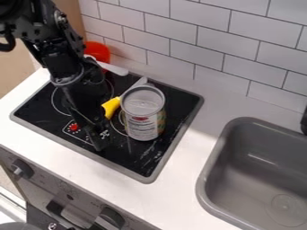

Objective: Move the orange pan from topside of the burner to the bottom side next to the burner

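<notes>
Orange-red rounded plastic pan (97, 50) partly occluded by black jointed robot arm (60, 60), itself cropped at upper left; yellow-and-grey utensil (111, 107) partly behind cylindrical metal can (142, 123), small label print illegible; grey rectangular sink (204, 186) and black object (304, 121) cut by right edge.

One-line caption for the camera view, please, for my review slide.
Black gripper over the stovetop, near a can, with the orange pan at the back by the tiled wall.

Cooktop (142, 158) left, sink (203, 182) right, in the surface (180, 193).
A can (142, 116) is stood on the cooktop; a pan (97, 50) is placed behind, leftward.
</notes>
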You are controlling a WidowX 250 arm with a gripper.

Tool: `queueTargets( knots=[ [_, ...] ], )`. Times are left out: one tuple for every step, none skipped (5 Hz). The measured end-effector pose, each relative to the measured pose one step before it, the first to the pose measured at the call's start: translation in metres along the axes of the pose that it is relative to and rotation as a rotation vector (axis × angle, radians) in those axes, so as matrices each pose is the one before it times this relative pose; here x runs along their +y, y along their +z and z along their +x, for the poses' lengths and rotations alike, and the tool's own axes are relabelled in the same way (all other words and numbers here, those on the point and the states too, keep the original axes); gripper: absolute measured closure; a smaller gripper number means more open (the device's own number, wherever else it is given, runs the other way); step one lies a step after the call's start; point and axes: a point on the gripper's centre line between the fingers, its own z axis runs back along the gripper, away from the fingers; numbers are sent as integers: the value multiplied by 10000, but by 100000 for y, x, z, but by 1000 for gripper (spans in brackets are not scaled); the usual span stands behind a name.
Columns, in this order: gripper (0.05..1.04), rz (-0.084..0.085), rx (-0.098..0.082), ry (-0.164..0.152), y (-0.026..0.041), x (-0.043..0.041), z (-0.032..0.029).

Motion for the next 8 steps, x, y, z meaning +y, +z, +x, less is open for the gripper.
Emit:
queueTargets(
  knots=[
    [86, -162, 79, 141, -371, -188, -168],
    [85, 47, -700, 1980, 799, 2021, 24],
    [85, -147, -10, 1011, 702, 1481, 392],
    [85, 1, -264, 861, 819, 1151, 1323],
    [86, 352, -6, 1541, 1350, 2377, 1504],
    [85, -76, 332, 1035, -65, 1105, 1621],
    [86, 300, 281, 891, -751, 333, 1387],
    [86, 249, 154, 119, -1184, -199, 236]
  ],
)
